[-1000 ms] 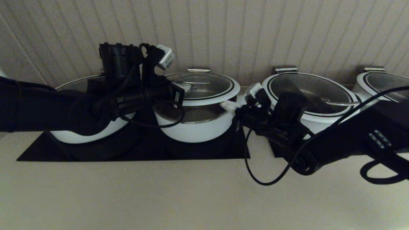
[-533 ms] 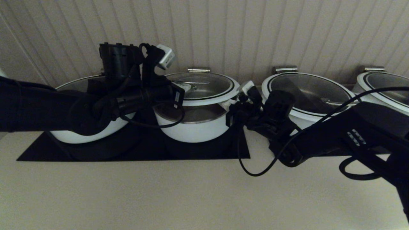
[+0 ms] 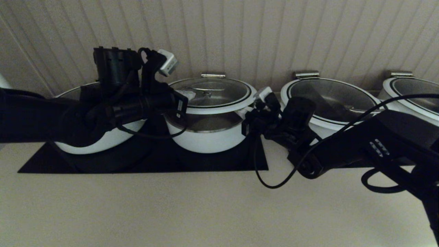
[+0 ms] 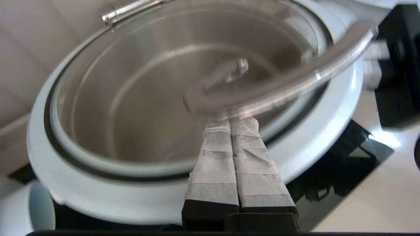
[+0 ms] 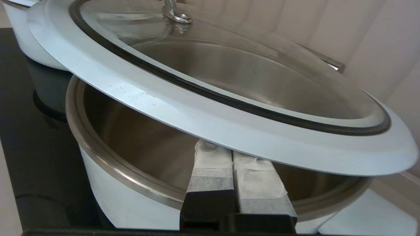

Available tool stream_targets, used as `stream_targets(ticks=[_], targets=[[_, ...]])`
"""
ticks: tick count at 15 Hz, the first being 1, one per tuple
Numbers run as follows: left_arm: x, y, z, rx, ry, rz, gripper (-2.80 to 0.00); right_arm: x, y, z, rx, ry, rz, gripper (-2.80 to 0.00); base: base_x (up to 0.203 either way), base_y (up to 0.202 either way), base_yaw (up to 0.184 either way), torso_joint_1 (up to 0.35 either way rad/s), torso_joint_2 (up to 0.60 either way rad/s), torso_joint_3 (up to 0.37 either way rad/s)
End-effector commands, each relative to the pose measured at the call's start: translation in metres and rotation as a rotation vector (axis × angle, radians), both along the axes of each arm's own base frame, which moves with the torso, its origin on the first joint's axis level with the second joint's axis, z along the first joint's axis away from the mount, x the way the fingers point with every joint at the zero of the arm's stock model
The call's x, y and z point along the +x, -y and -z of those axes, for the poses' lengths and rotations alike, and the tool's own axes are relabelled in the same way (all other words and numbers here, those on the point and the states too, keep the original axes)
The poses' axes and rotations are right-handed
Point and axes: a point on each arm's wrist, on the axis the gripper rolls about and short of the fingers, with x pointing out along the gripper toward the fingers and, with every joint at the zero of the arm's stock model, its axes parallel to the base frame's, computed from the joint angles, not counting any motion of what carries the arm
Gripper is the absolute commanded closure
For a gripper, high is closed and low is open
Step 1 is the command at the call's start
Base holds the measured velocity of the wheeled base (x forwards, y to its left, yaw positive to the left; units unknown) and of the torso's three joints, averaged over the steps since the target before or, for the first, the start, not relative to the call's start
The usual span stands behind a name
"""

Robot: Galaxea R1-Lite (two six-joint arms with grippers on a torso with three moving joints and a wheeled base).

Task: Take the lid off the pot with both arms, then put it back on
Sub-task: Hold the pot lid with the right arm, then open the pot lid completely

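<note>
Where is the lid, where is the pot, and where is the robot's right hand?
lid (image 5: 203, 114): right wrist view, on its white rim.
pot (image 3: 205, 142): head view, on its white outer wall.
right hand (image 5: 232, 153): right wrist view, between its pale fingertips under the lid.

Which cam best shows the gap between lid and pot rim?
Right wrist view. It looks under the raised lid, showing open space down to the pot rim, with the right gripper beneath the lid's edge. Head view shows the gap, smaller and partly hidden by the arms. Left wrist view looks down through the glass, gap unclear.
</note>
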Motion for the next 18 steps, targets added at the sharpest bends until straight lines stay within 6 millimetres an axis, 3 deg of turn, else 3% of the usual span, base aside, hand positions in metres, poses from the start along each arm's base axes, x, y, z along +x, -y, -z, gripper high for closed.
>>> stream_targets(ticks=[1,7,12,18], targets=[[-0.011,-0.008,0.002,0.006,-0.015,-0.007,0.00,-0.001,0.001,-0.003,0.006,0.014,0.000,0.00,0.000,0.000,0.000,0.000,0.00,0.000],[-0.036,-0.031,0.015,0.062,-0.045,-0.038,0.00,-0.001,0.002,-0.005,0.009,0.020,0.002,0.00,0.000,0.000,0.000,0.000,0.00,0.000],[-0.053,-0.039,0.025,0.071,-0.079,-0.044,0.00,-0.001,0.002,-0.005,0.008,0.021,0.002,0.00,0.000,0.000,0.000,0.000,0.00,0.000],[-0.050,-0.037,0.041,0.038,-0.122,-0.056,0.00,-0.001,0.002,-0.007,0.009,0.022,0.004,0.00,0.000,0.000,0.000,0.000,0.00,0.000]])
